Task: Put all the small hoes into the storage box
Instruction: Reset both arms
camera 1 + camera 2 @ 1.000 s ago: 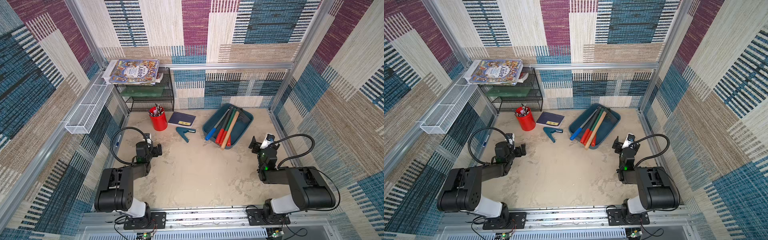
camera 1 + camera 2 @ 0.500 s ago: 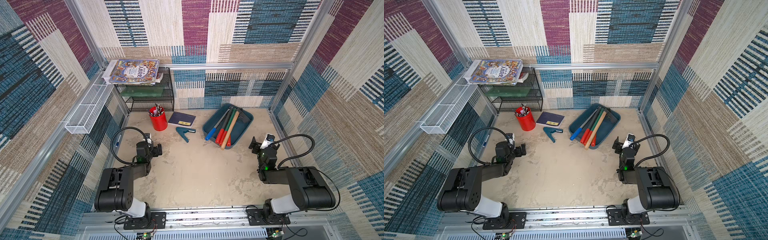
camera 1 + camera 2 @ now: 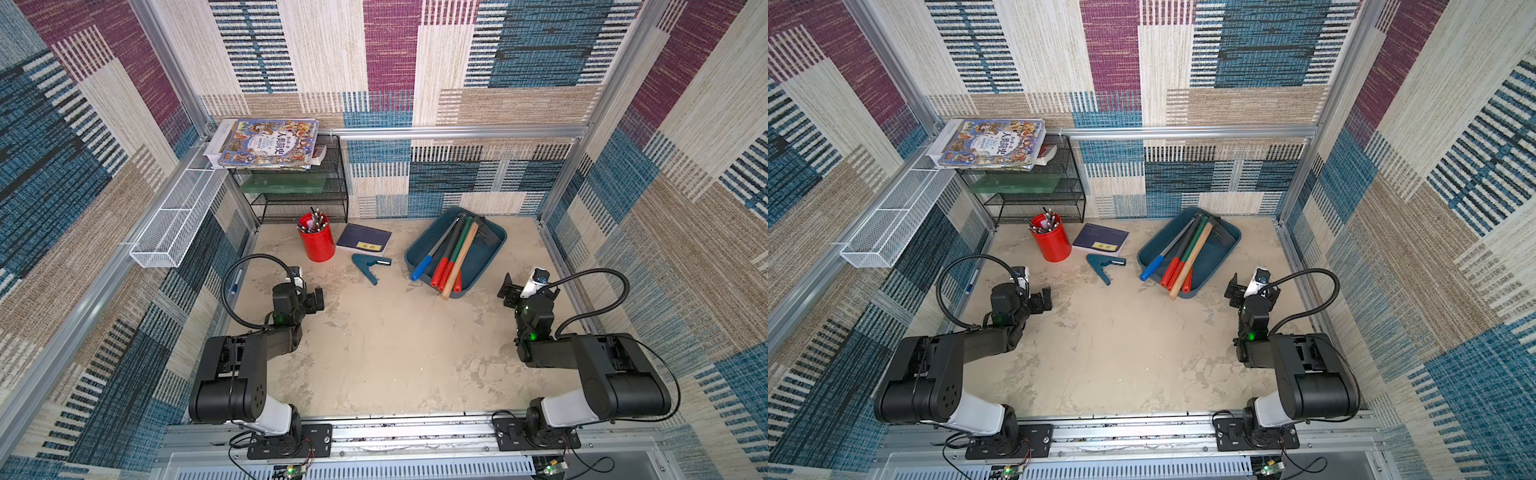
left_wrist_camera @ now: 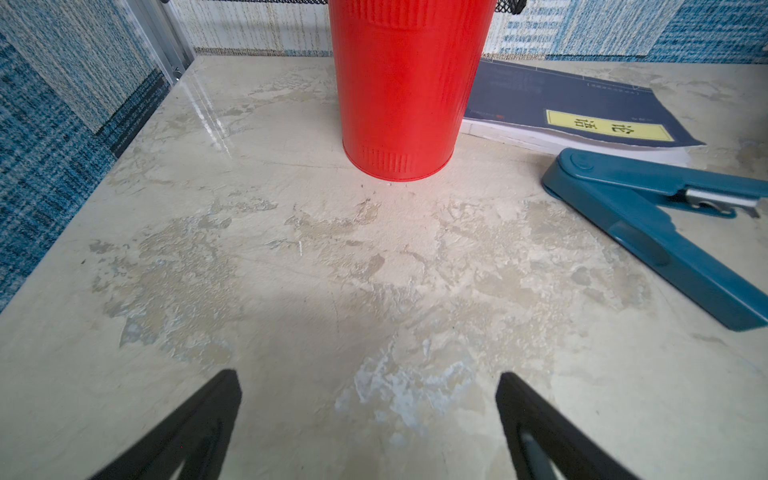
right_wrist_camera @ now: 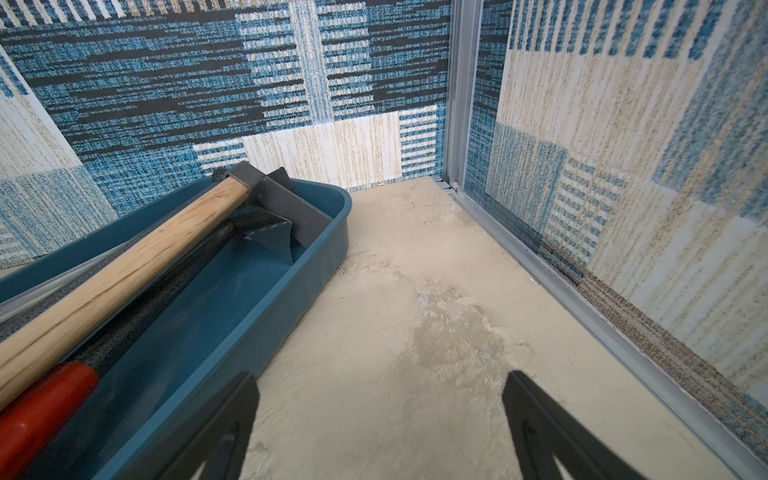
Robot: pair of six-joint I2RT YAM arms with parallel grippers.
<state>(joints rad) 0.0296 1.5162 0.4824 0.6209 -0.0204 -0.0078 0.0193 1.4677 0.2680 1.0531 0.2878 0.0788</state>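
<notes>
You'll find the small hoe [image 5: 124, 282], with its smooth round wooden handle and dark flat metal head, lying inside the teal plastic storage box [image 5: 291, 299] at far right. Your left gripper [image 4: 370, 382] and right gripper [image 5: 380, 382] are both spread and empty above the mottled tabletop [image 4: 291, 270].

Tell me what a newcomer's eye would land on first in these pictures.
The teal storage box at the far right of the table, full of long tools: the small hoe lies in it, wooden handle poking over the near rim, beside red and blue grips. Then the red pen cup at the far left, and the colourful picture book atop the black wire shelf behind it.
</notes>
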